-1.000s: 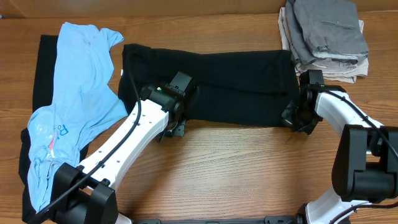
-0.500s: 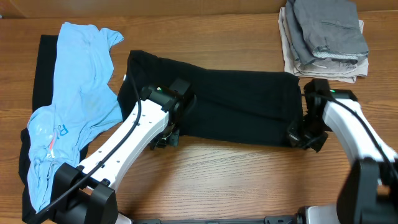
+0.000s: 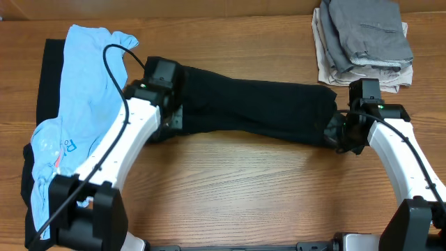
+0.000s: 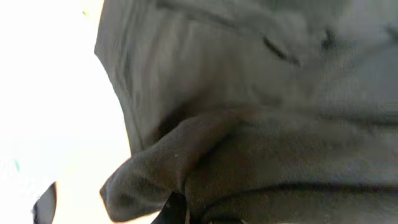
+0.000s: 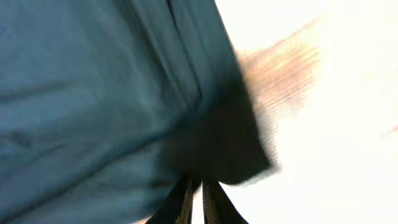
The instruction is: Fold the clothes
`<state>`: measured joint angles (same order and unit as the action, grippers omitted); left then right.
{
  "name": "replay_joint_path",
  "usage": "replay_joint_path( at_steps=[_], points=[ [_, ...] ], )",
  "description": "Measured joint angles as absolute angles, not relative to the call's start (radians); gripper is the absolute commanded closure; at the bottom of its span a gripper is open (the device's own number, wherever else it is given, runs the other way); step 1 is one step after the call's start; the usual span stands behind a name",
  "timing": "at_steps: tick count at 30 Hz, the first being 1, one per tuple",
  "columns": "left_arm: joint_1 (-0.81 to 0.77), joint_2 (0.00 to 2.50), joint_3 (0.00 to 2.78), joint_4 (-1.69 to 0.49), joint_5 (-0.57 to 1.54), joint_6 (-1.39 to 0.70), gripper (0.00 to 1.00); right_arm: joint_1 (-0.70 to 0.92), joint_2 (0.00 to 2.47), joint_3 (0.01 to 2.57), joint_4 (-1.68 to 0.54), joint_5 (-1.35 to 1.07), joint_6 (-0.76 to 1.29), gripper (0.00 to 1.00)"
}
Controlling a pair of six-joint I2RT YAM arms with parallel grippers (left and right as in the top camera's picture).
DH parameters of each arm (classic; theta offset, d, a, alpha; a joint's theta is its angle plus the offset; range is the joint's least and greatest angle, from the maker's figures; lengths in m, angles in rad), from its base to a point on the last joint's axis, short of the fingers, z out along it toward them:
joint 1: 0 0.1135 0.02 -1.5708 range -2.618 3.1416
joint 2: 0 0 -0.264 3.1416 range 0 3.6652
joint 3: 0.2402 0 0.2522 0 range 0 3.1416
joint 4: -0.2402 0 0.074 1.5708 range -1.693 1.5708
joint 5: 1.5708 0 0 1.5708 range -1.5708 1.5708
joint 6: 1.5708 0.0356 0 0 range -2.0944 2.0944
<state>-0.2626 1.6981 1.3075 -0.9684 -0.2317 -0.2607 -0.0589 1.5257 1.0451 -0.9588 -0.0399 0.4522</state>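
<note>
Where the table (image 3: pixel 244 188) runs nearest the arm bases, bare wood shows between the two white arms (image 3: pixel 125 153). Just beyond that strip, the left gripper (image 3: pixel 169 120) sits at the near left edge of the black garment (image 3: pixel 258 108). In the left wrist view its fingertips show only at the bottom of the frame, drawn close together, with a bunched fold of dark fabric pinched between them: clenched on the garment. The right gripper (image 3: pixel 339 136) is at the garment's near right corner, and the right wrist view shows its two fingertips nearly meeting where the corner of the cloth runs down into them, so it too is grasping the garment. The wood behind that corner is washed out. The garment lies in a long band across the middle of the table, left end further back than the right end, its surface creased rather than flat. To the left, a blue shirt (image 3: pixel 90 97) is spread loosely, its right edge touching the garment beside the left arm's wrist. It lies on top of a black cloth (image 3: pixel 49 77) that shows along its left side. At the far right corner, right next to the garment, rests a stack of folded grey clothes (image 3: pixel 362 35).
</note>
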Motion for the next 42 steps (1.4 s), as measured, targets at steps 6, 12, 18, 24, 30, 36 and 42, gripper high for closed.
replay_joint_path(
  at_steps=[6, 12, 18, 24, 30, 36, 42],
  points=[
    [-0.227, 1.809, 1.308, -0.846, -0.209, -0.188, 0.90, -0.059, 1.566, 1.045, -0.823, -0.049, 0.414, 0.85],
    [-0.228, 1.917, 1.308, -0.687, -0.201, -0.153, 0.23, -0.059, 1.608, 1.045, -0.727, -0.057, 0.398, 0.55],
    [-0.227, 1.932, 1.372, -0.736, -0.220, -0.125, 0.00, -0.059, 1.617, 1.045, -0.764, -0.081, 0.387, 0.29],
    [-0.217, 1.934, 1.667, -0.944, -0.215, -0.099, 0.00, -0.059, 1.617, 1.045, -0.783, -0.098, 0.385, 0.11],
    [-0.207, 1.934, 1.895, -1.086, -0.184, -0.093, 0.00, -0.059, 1.670, 1.045, -0.755, -0.100, 0.358, 0.07],
    [-0.207, 1.934, 1.968, -1.140, -0.170, -0.083, 0.00, -0.058, 1.801, 1.052, -0.680, -0.097, 0.338, 0.07],
    [-0.207, 1.934, 1.970, -1.161, -0.168, -0.075, 0.00, -0.058, 1.811, 1.054, -0.616, -0.071, 0.342, 0.32]
  ],
)
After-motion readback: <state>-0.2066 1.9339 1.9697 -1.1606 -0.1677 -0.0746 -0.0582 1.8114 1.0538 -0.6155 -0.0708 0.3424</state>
